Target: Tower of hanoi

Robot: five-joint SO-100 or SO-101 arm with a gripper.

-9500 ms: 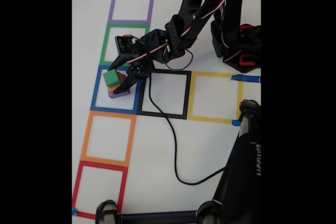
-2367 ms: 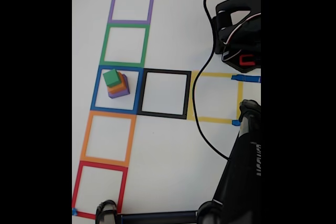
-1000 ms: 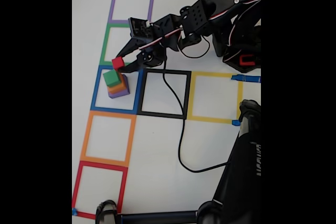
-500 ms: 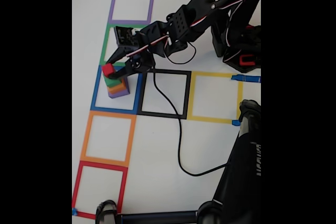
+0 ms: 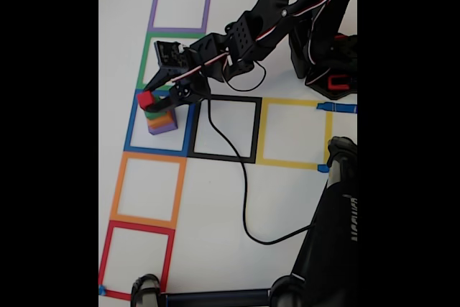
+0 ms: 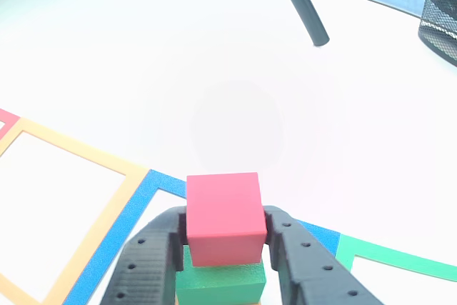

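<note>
Two matte black studded fingers point(image 6: 146, 266) of gripper point(image 6: 226, 237) pinch smooth red cube point(image 6: 223, 216) — resting on green cube point(image 6: 221, 283).

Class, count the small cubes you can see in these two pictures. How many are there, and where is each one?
4, all in one stack inside the blue square: purple cube at the bottom, orange cube on it, green cube next, red cube on top between the gripper fingers.

**Hardly a word to read**

From here, one bit of lettering shows: white characters running sideways down the black cylindrical stand point(image 5: 343, 217) at the lower right of the fixed view, too blurred to make out. Nothing else carries any text, number or label.
</note>
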